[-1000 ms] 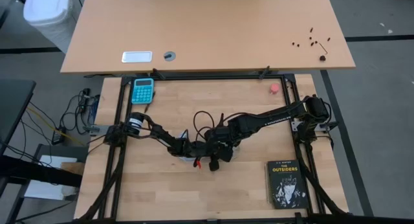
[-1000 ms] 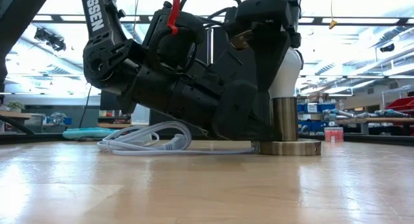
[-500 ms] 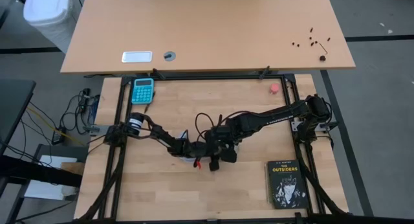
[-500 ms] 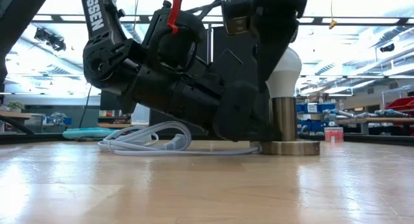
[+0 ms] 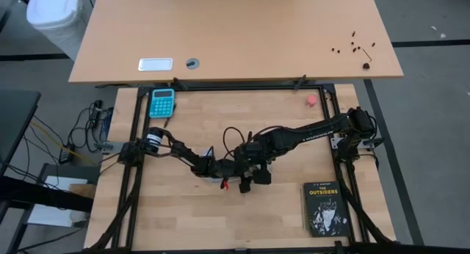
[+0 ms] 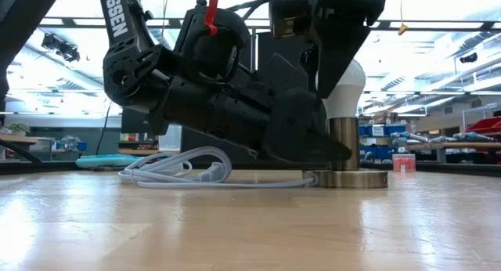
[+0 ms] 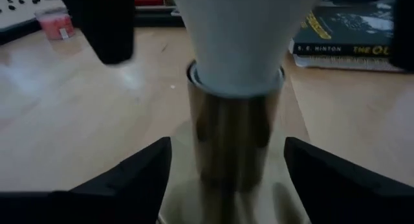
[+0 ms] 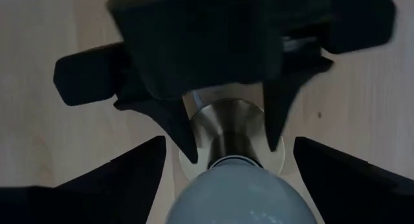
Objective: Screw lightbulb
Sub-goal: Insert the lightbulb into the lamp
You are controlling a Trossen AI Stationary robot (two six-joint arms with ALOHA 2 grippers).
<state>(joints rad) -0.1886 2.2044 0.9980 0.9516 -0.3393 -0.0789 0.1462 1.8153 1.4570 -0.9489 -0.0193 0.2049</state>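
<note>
The white lightbulb [image 6: 345, 87] stands upright with its base in a brass socket tube [image 6: 343, 144] on a round base disc [image 6: 349, 178]. My left gripper [image 7: 226, 146] lies low and nearly level. It is open, with one finger [image 7: 132, 179] on each side of the tube [image 7: 236, 130] and a gap to it on both sides. My right gripper [image 8: 229, 143] hangs above, pointing down. It is open, its fingers [image 8: 113, 179] standing wide of the bulb's dome [image 8: 239, 195]. In the high view both grippers [image 5: 251, 170] cover bulb and socket.
A white coiled cord [image 6: 176, 169] lies on the table behind my left arm. A black book [image 5: 324, 208] lies near the front right, a teal calculator [image 5: 162, 102] at the far left, and a small pink-red round object [image 5: 312, 100] at the far right.
My right gripper has let go of the bulb's top, opened, and rolled about its own axis above it. My left gripper has opened beside the socket tube, its near finger swinging out toward the table's near edge. Bulb and socket have stayed upright in place.
</note>
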